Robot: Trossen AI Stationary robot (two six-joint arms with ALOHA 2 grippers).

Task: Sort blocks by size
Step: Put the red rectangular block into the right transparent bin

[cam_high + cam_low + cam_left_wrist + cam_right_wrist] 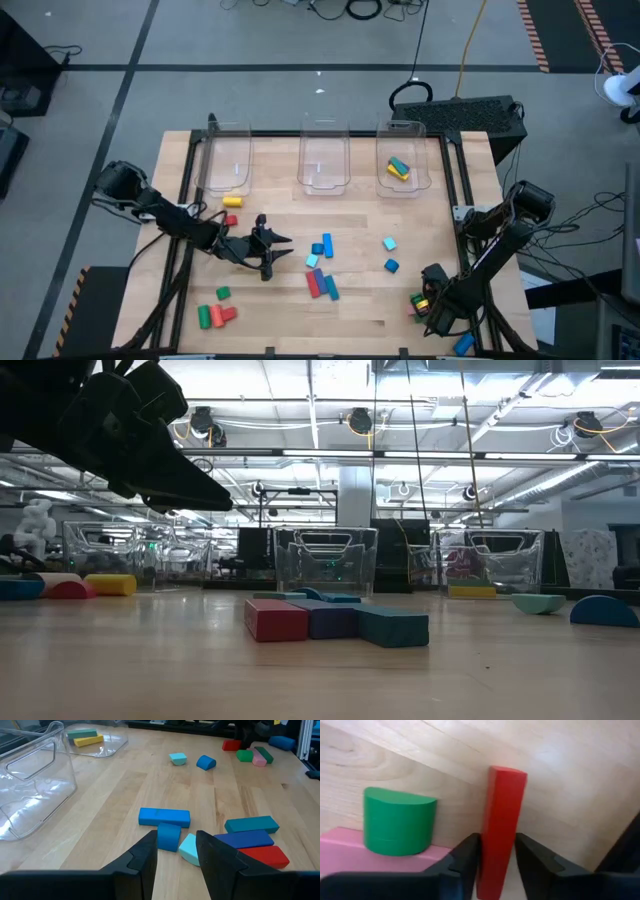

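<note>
Wooden bench (280, 300) under both arms, three clear bins along its far edge; take the middle bin (323, 160) as your reference.

Left of it, the left bin (227, 165) looks empty, with a yellow cylinder (231, 201) just in front of it. Further toward you, a green, red and orange group (214, 312) lies loose.

Left claw (268, 250) hangs off the bench, near side of the middle bin, fingers apart, holding nothing. In its wrist view it points at a long blue bar (164, 816), a small blue cube (168, 836) and a pale teal piece (189, 849).

Right of that, a teal, blue and red bar trio (252, 839) lies side by side.

The right bin (402, 165) already holds a green bar and a yellow one (399, 168).

Right claw (495, 870) is well right and near-side of the middle bin, at the bench corner, fingers straddling a red bar (501, 827); can't tell if you're clamped yet. A green half-cylinder (397, 820) on a pink block (350, 845) is just beside it.

Step in hand: picking the red bar. Next, I'd say, confirm grip, lift clear of the green piece, carry to the bin with the bars.
</note>
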